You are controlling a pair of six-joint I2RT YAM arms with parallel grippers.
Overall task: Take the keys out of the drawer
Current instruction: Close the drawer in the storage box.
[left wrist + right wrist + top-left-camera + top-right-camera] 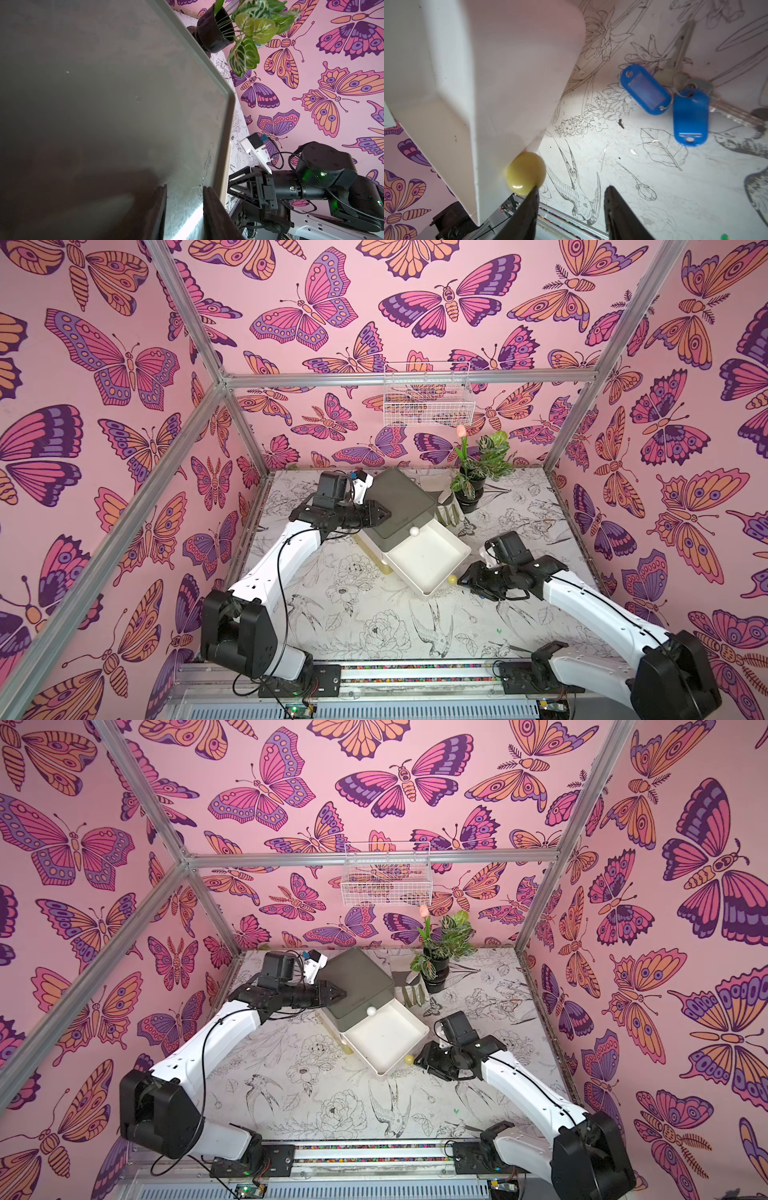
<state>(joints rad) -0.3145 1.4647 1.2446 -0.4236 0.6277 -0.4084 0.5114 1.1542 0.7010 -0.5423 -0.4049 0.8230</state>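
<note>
Right wrist view: two metal keys on blue oblong plastic tags (689,116) lie on the printed table mat (612,155), outside the white plastic drawer (452,83).
- Right gripper (573,189): fingers apart, empty, one tip touching the round yellow knob (526,173).
- Left gripper (185,188): fingers narrowly apart, holding nothing, resting on the grey-green cabinet top (104,93).
- Step, judged: removal done; next, probably grasp the keys.
- Hidden: in both top views the keys are not visible.
</note>
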